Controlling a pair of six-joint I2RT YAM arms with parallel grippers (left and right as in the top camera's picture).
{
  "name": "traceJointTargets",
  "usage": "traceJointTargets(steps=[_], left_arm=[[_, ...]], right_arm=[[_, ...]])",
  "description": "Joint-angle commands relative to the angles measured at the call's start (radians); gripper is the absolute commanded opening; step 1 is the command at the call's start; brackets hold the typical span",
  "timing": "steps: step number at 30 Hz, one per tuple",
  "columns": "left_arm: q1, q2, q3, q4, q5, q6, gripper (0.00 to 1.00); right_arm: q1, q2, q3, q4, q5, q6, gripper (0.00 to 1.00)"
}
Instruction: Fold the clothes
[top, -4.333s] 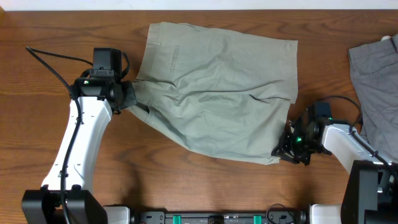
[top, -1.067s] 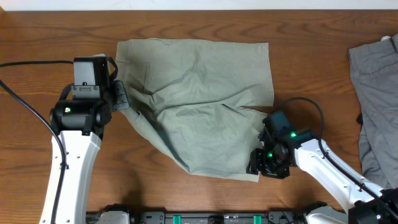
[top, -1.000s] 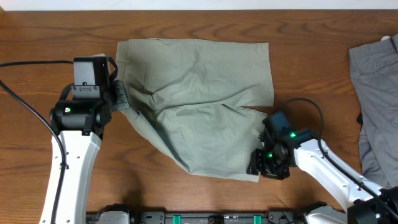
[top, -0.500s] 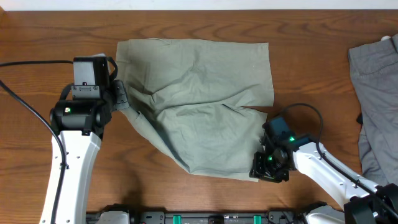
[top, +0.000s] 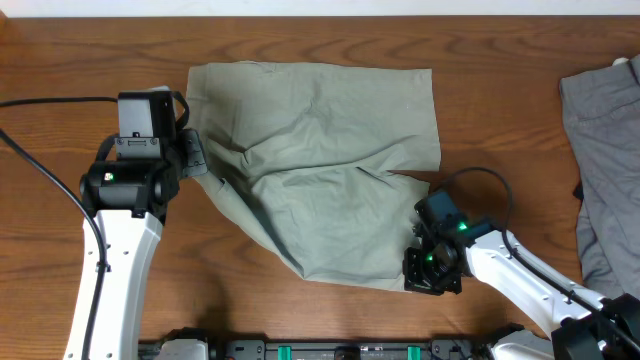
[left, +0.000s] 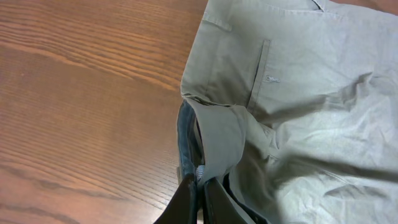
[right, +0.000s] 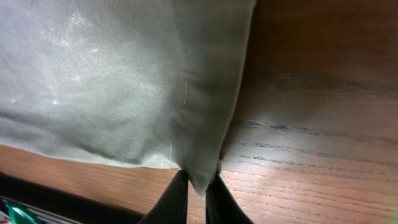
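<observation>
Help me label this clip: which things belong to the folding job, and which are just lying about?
Job:
khaki-green shorts
left gripper, shut on their side edge
right gripper, shut on a hemmed corner

Lying about:
grey garment, far right

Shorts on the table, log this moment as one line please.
shorts: spread, wrinkled | left gripper: shut on shorts edge | right gripper: shut on shorts hem corner | fold: not started

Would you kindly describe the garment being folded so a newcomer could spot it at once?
On the wooden table, look at the middle. The pale khaki-green shorts lie there, wrinkled, unlike the darker grey garment at the right edge.
</observation>
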Motion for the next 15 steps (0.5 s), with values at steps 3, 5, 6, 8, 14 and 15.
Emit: traceJointTargets(steps=[3, 5, 6, 8, 14, 15], left_arm=[[0.006, 0.001, 0.021, 0.005, -0.009, 0.006, 0.06], [0.006, 0.001, 0.021, 0.005, -0.009, 0.006, 0.06], [0.006, 0.001, 0.021, 0.005, -0.009, 0.006, 0.06], [0.006, 0.001, 0.021, 0.005, -0.009, 0.006, 0.06], [0.006, -0.011, 0.021, 0.004, -0.008, 0.006, 0.06], [0.006, -0.017, 0.021, 0.004, -0.008, 0.006, 0.06]], right_arm=[[0.007, 0.005, -0.004, 0.013, 0.001, 0.008, 0.01], [0.002, 0.003, 0.016, 0.008, 0.000, 0.003, 0.01], [0.001, 0.000, 0.028, 0.008, 0.000, -0.005, 0.01], [-0.003, -0.016, 0.066, 0.001, 0.000, -0.025, 0.01], [-0.058, -0.101, 0.217, -0.025, 0.013, -0.057, 0.01], [-0.073, -0.111, 0.241, -0.039, 0.030, -0.057, 0.01]])
